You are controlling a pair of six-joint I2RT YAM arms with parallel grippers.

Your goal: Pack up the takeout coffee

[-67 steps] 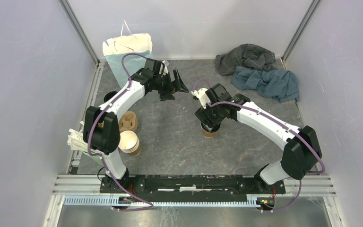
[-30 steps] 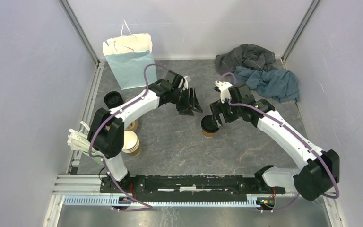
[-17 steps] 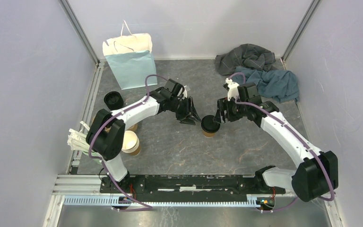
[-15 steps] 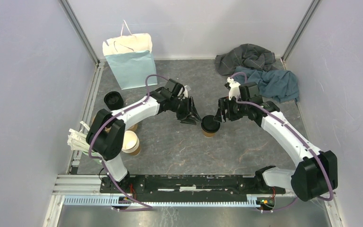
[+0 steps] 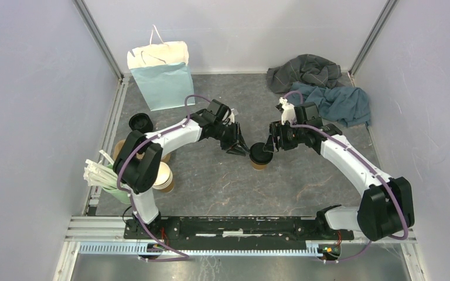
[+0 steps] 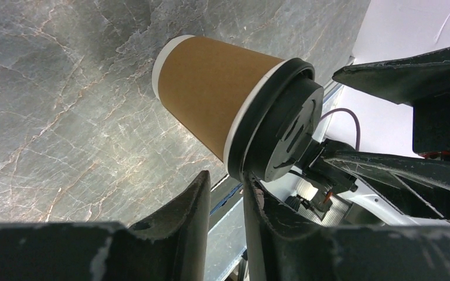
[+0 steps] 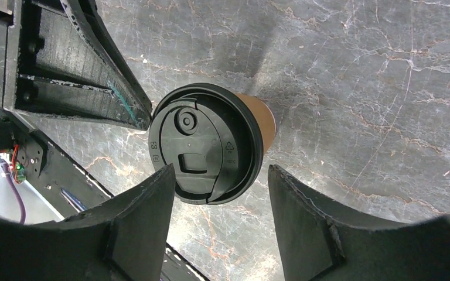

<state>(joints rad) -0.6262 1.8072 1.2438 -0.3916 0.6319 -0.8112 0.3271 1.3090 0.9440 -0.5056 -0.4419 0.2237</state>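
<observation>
The takeout coffee [image 5: 261, 156], a brown paper cup with a black lid, stands mid-table between both arms. In the left wrist view the cup [image 6: 211, 99] looks tilted, lid [image 6: 281, 132] pointing right. My left gripper [image 6: 225, 184] sits at the lid's edge with its jaws narrowed to a slim gap. Nothing is between them, and one fingertip [image 6: 251, 186] touches the lid rim. The right gripper [image 7: 220, 171] hangs over the lid [image 7: 202, 152], open, with a finger [image 7: 152, 205] on either side. From above, the left gripper [image 5: 238, 147] and right gripper [image 5: 271, 143] flank the cup.
A teal and cream paper bag [image 5: 161, 76] stands at the back left. Grey and blue cloths [image 5: 322, 88] lie at the back right. Along the left edge are black lids [image 5: 140, 123], a stack of lidless cups [image 5: 163, 175] and a green cup of white sticks [image 5: 102, 178].
The left gripper has slid right up to the cup's lid and its jaws have narrowed. The right gripper has drawn back slightly to the right and closed a little.
</observation>
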